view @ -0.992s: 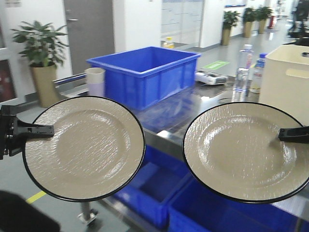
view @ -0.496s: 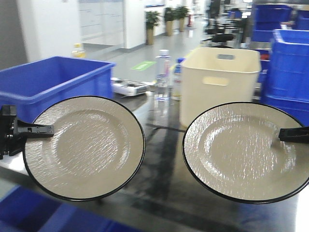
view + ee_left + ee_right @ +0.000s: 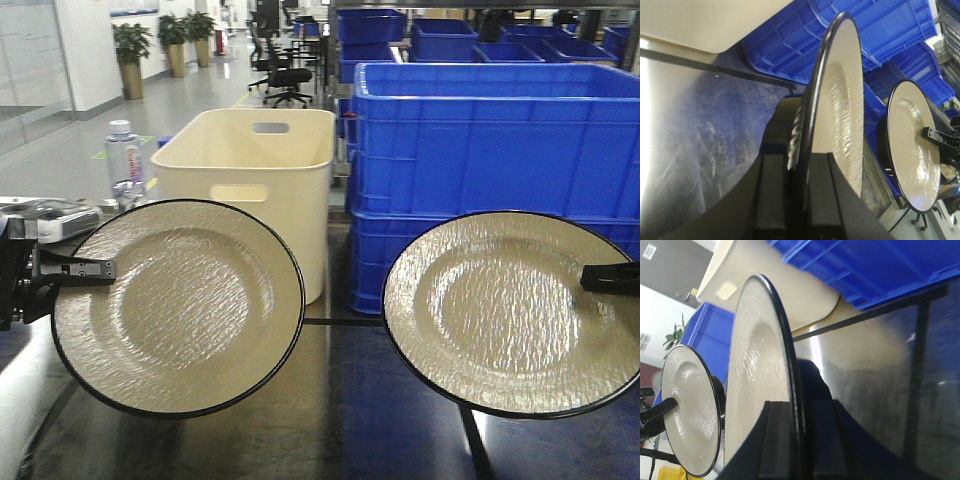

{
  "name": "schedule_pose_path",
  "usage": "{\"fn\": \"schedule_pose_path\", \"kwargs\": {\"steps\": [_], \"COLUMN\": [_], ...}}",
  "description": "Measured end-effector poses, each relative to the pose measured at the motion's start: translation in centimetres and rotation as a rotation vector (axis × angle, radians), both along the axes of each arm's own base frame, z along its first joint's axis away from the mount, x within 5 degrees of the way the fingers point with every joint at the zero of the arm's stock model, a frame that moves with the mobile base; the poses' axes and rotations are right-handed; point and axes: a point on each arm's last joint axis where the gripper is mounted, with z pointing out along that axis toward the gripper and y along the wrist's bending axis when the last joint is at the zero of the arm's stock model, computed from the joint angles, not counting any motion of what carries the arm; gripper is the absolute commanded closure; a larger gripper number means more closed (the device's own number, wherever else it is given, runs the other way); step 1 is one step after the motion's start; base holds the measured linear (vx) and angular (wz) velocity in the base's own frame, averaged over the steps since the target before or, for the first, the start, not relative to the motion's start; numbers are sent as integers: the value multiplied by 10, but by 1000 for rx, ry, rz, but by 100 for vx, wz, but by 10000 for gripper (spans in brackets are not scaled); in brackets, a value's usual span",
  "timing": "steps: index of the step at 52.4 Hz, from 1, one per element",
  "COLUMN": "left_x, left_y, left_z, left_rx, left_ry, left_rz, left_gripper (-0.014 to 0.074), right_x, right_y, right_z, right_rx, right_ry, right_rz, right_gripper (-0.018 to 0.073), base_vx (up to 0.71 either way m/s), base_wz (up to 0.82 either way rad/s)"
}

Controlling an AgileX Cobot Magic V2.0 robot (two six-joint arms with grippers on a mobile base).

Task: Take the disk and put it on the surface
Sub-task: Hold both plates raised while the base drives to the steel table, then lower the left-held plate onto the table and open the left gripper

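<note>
Left claw [image 3: 98, 269] clamps left disk [image 3: 185, 310], right claw [image 3: 592, 278] right disk [image 3: 505, 315]; lower both level onto the surface [image 3: 345, 405], still well below.

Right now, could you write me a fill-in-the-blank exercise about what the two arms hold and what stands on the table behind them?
1. The left tool and the right tool each grip one round ____ by its black rim.
2. Both are held ____ the dark tabletop, not resting on it.
3. The stacked crates behind are ____ in colour.
4. In the front view, the water bottle stands to the ____ of the cream bin.
Missing words: plate; above; blue; left.
</note>
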Motion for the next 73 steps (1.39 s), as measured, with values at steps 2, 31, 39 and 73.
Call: {"fn": "schedule_pose_path", "kwargs": {"steps": [2,31,39,73], "left_x": [0,0,0,0], "left_y": [0,0,0,-1], "left_z": [0,0,0,0], "left_rx": [0,-1,-1,4], "left_ry": [0,0,0,2], "left_rz": [-1,-3,-3,-5], "left_gripper": [605,605,605,605], "right_x": [0,0,0,0], "right_y": [0,0,0,0], "right_z": [0,0,0,1], "right_rx": [0,1,1,15], "right_ry": [0,0,0,-7], "right_rz": [0,3,3,0], "right_gripper": [568,568,568,568], "base_vx": [9,2,0,0], "base_wz": [-26,-6,0,0]}}
